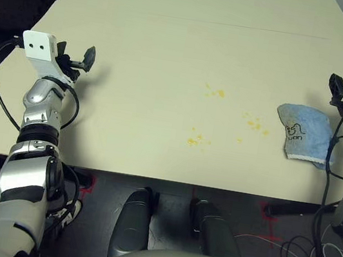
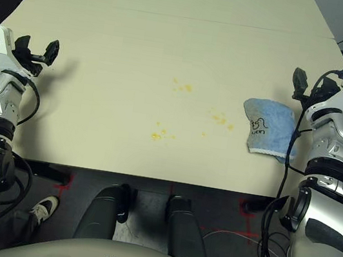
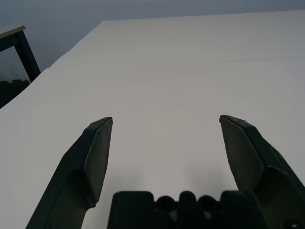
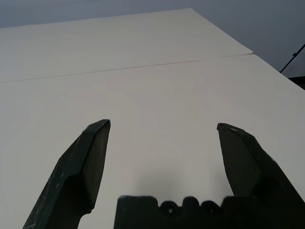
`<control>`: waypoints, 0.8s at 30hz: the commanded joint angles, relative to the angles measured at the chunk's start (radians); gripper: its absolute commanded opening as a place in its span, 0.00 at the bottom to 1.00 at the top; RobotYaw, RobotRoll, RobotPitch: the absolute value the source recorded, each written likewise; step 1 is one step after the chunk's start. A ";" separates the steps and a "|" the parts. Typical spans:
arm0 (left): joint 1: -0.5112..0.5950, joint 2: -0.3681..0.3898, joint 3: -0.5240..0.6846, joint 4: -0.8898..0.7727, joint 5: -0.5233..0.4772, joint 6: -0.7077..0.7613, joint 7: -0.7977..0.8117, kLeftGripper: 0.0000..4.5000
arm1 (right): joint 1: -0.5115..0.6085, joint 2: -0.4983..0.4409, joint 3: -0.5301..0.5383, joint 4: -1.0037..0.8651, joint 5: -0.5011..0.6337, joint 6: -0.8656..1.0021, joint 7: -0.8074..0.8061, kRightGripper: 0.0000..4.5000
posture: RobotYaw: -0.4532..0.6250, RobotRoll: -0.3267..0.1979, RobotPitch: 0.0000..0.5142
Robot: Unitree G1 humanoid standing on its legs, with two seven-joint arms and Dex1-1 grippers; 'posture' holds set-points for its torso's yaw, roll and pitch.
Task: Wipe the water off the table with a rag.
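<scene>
Wiping looks not yet begun: yellowish water droplets (image 2: 222, 120) dot the tabletop (image 2: 126, 43), a blue rag (image 2: 272, 128) lies to their right, and both grippers' fingers (image 3: 97, 157) stand wide and empty.

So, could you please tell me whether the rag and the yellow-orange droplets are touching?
Apart: in the right eye view, bare tabletop shows between the rag and the nearest droplets.

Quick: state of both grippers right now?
Left gripper: open, holding nothing.
Right gripper: open, holding nothing.
</scene>
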 commanded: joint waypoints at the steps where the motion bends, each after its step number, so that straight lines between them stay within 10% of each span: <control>1: 0.007 -0.004 -0.002 -0.002 0.001 0.007 -0.010 1.00 | 0.015 -0.011 0.000 -0.012 -0.001 0.000 0.001 0.99 | 0.52 0.62 0.36; 14: -0.053 -0.022 -0.018 0.046 0.005 -0.004 -0.054 1.00 | 0.075 -0.037 -0.023 -0.078 0.016 0.025 -0.017 0.99 | 0.49 0.62 0.35; 24: 0.014 -0.024 -0.042 -0.206 -0.151 0.159 -0.477 1.00 | 0.049 -0.025 -0.020 -0.031 0.016 0.015 -0.025 0.99 | 0.53 0.62 0.33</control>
